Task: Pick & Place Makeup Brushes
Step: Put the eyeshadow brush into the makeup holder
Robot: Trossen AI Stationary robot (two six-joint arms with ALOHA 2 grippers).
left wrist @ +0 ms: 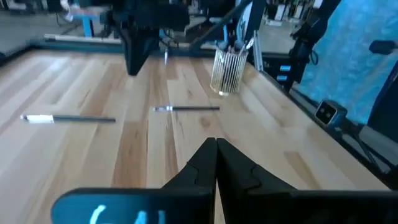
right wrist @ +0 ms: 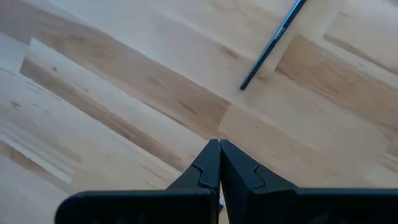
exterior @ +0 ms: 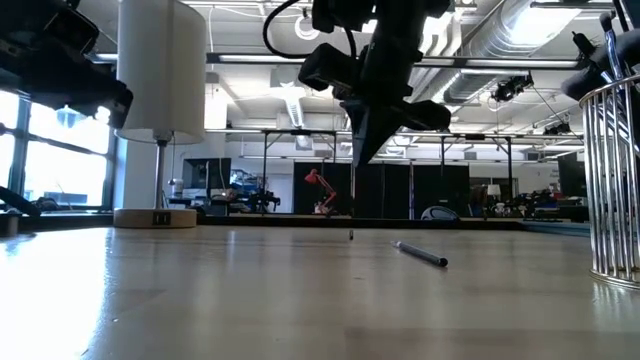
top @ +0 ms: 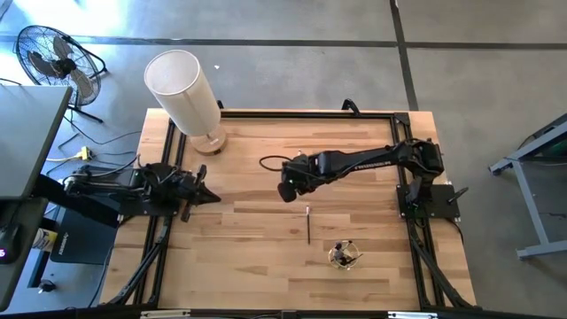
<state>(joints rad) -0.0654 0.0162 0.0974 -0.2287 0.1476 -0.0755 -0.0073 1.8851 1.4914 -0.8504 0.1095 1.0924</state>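
A dark makeup brush (top: 308, 226) lies flat on the wooden table right of centre; it also shows in the low view (exterior: 420, 254) and the left wrist view (left wrist: 186, 108). A second brush with a white tip (left wrist: 68, 118) lies flat farther back; the right arm hides it in the high view. My right gripper (top: 285, 192) is shut and hangs above the table's middle (exterior: 360, 158), with a brush's dark handle (right wrist: 273, 43) on the wood ahead of it. My left gripper (top: 213, 197) is shut and empty at the table's left (left wrist: 216, 142).
A wire holder (top: 344, 254) with several brushes upright in it stands near the table's front right; it also shows in the low view (exterior: 615, 180) and the left wrist view (left wrist: 229, 68). A white lamp (top: 186, 89) stands at the far left. Black rails edge the table.
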